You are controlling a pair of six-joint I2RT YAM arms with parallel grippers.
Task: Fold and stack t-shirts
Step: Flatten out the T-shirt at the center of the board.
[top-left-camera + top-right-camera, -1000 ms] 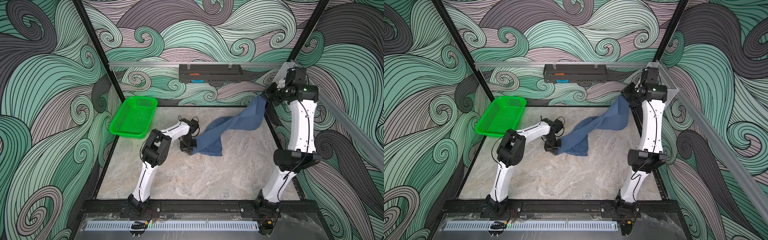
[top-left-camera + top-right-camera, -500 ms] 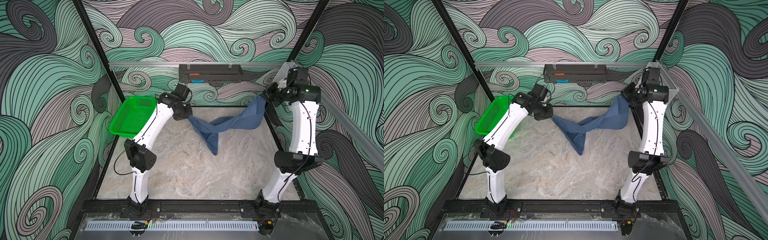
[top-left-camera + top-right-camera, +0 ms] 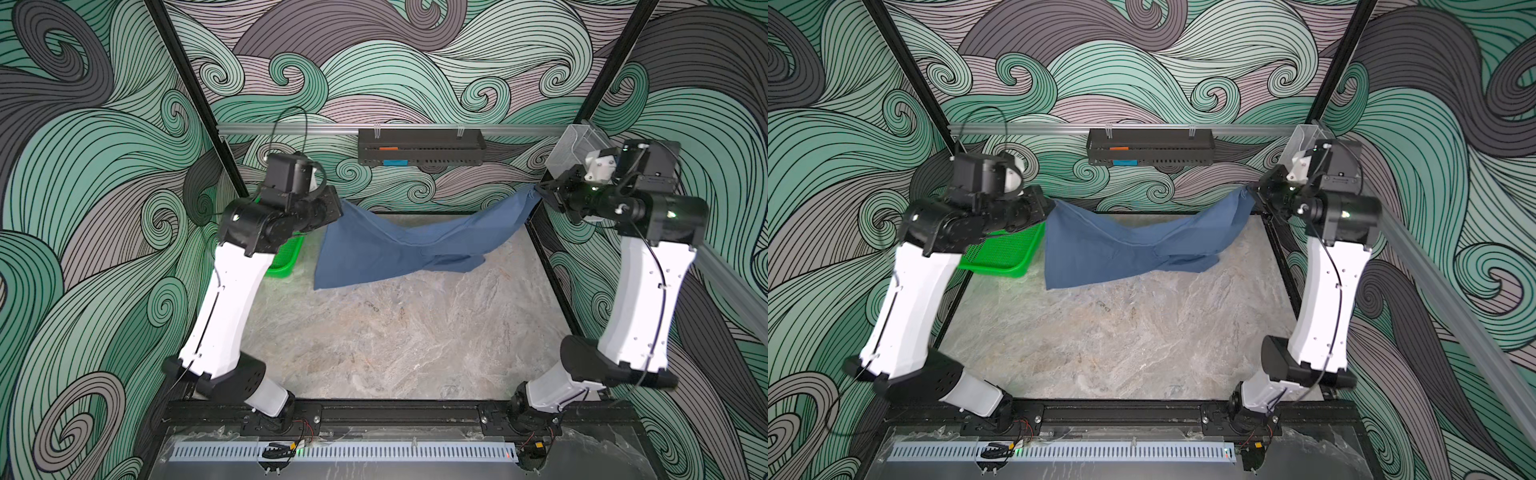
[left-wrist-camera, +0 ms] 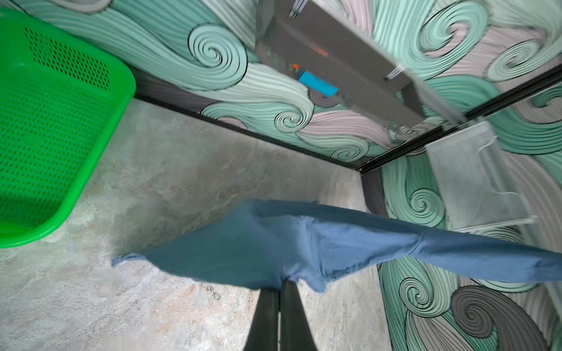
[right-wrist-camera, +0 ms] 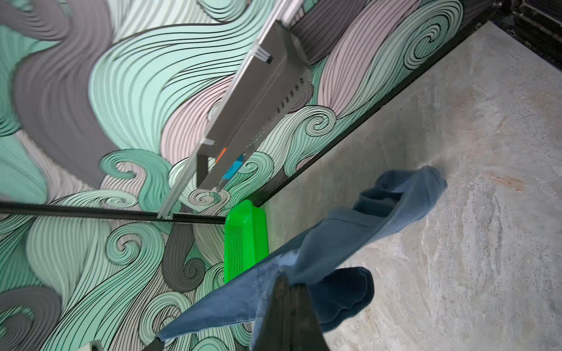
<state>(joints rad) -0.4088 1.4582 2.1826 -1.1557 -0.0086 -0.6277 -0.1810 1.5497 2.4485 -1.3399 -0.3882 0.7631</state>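
Both top views show us spreading the t-shirt [image 3: 395, 249], left tool [image 3: 338, 205] and right tool [image 3: 538, 192] each clenched on one end so it hangs slung between them just beside the green basket [image 3: 286, 259]; next we should lay it flat on the worktop [image 3: 395, 340].

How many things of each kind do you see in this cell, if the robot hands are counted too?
t-shirt, blue: 1
green basket: 1
black wall tray: 1
clear bin: 1
hands: 2, the left hand and the right hand, each shut on the t-shirt
Total: 6
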